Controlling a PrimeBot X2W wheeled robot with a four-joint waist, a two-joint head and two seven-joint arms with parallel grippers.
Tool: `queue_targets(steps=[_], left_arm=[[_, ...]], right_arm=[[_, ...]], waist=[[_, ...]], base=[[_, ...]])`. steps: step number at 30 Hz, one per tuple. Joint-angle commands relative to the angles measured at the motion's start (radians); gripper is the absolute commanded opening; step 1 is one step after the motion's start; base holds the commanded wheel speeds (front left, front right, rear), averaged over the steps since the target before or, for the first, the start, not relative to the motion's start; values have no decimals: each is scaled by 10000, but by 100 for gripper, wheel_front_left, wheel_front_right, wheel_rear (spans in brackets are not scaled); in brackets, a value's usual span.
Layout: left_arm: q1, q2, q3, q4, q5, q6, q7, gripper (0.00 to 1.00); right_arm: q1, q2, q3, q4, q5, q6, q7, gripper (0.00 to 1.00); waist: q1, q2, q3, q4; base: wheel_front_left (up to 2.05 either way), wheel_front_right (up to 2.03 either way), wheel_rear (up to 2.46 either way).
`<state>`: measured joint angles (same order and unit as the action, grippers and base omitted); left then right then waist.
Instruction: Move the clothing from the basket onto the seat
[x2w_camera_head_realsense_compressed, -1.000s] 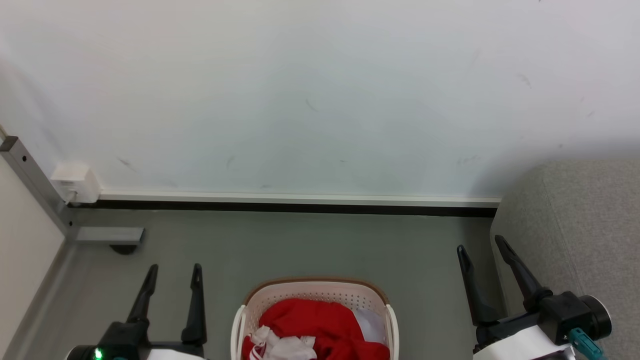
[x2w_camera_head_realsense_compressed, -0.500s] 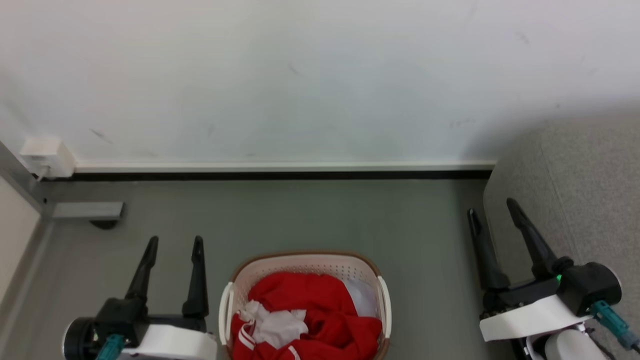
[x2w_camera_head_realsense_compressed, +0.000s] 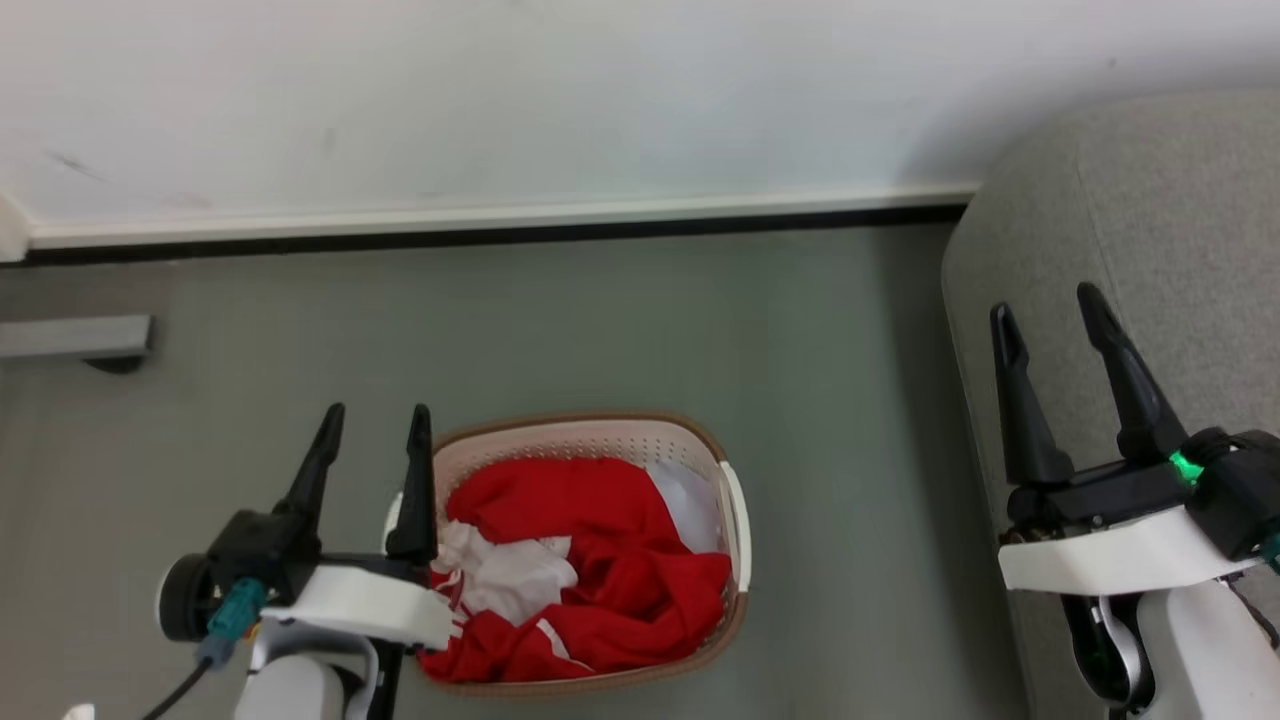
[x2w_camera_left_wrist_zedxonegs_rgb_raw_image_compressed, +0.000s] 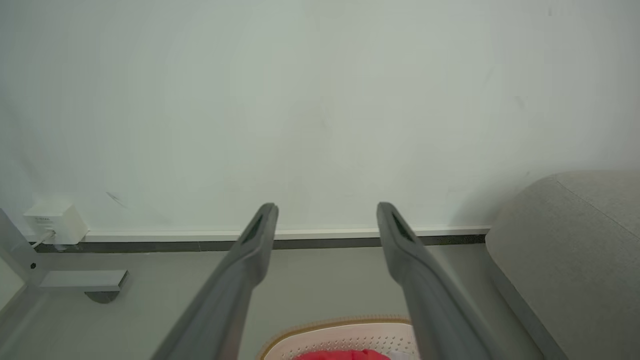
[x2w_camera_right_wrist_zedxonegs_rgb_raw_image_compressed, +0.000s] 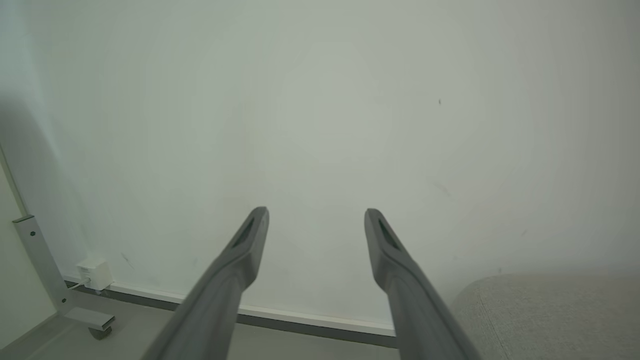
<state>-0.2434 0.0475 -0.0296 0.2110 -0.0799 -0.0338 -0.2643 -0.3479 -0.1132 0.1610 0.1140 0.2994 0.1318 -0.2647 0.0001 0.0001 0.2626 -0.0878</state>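
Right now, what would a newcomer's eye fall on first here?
The red clothing stands out most, heaped in the cream basket on the grey floor, low in the middle of the head view. The grey seat rises at the right. Both grippers are open and empty: the left gripper by the basket's left rim, the right gripper before the seat's edge.

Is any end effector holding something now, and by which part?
Nothing is held: the left end effector and right end effector are open and empty.

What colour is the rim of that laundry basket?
Brown, on a cream-white basket; clearest in the head view.
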Motion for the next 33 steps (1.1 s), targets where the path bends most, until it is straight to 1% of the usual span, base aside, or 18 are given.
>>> queue_targets(steps=[1, 6, 10, 11, 14, 17, 25, 29, 33], left_arm=[[-313, 55, 49, 249, -74, -98, -5, 100], [-993, 78, 100, 1217, 25, -325, -3, 100], [-1568, 266, -108, 2692, 223, -487, -3, 100], [-1568, 266, -108, 2692, 223, -487, -3, 100], [-2231, 364, -257, 4082, 239, -593, 32, 100], [-2930, 424, -380, 5352, 156, -695, 307, 100], [-4662, 491, -1080, 7961, -195, -954, 1544, 100], [-5250, 431, -1717, 9067, -526, -960, 2649, 100], [-5654, 405, -2559, 9737, -1150, -964, 3883, 100]], right_arm=[[-199, 68, -58, -112, 201, -21, 6, 100], [-534, 140, 9, -325, 480, -19, 6, 100], [-737, 235, -123, -472, 600, -21, 6, 100], [-737, 235, -123, -472, 600, -21, 6, 100], [-892, 334, -265, -660, 856, -19, 6, 100], [-1003, 364, -325, -822, 947, -21, 8, 100], [-1458, 425, -453, -1244, 1008, -19, 6, 100], [-1630, 527, -455, -1431, 1328, -21, 6, 100], [-1692, 580, -413, -1639, 1436, -19, 6, 100]], waist=[[-1, -1, 507, -308], [-1, -1, 1151, -625], [-1, -1, 1575, -807], [-1, -1, 1575, -807], [-1, -1, 1883, -893], [-1, -1, 2219, -971], [-1, -1, 3181, -1200], [-1, -1, 3578, -1330], [-1, -1, 3899, -1470]], base=[[0, 0, 0], [0, 0, 0], [0, 0, 0], [0, 0, 0], [0, 0, 0], [0, 0, 0], [0, 0, 0], [0, 0, 0], [0, 0, 0]])
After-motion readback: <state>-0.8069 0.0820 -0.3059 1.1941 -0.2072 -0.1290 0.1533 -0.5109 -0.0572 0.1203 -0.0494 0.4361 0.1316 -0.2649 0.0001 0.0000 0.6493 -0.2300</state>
